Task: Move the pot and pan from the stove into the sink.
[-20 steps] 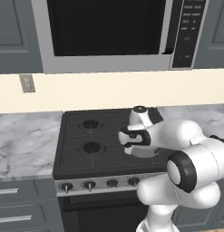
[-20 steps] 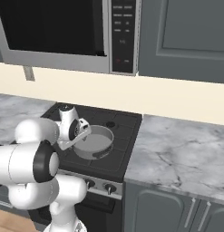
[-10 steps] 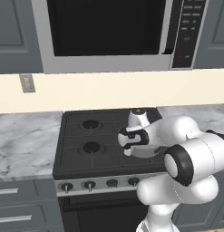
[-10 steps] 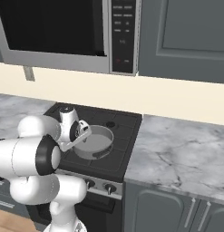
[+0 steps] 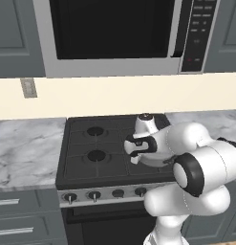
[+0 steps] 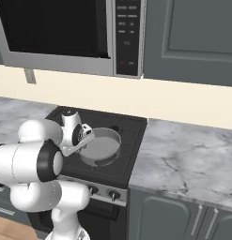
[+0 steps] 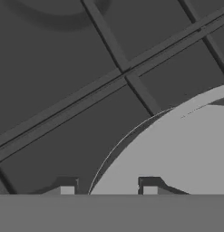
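Robot gripper (image 7: 109,186) with fingers spread, straddling the near rim of a shallow metal pot (image 6: 101,146) on the stove (image 5: 91,155) — rigid, smooth, probably slippery — best pinched at that thin rim.

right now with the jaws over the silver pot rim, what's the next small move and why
Probably ease straight down a little, then close. In the hand view the two dark fingertips straddle the rim of the shallow round silver-grey metal pot, one outside, one over its pale interior, on the black grated stove; nothing is gripped yet.
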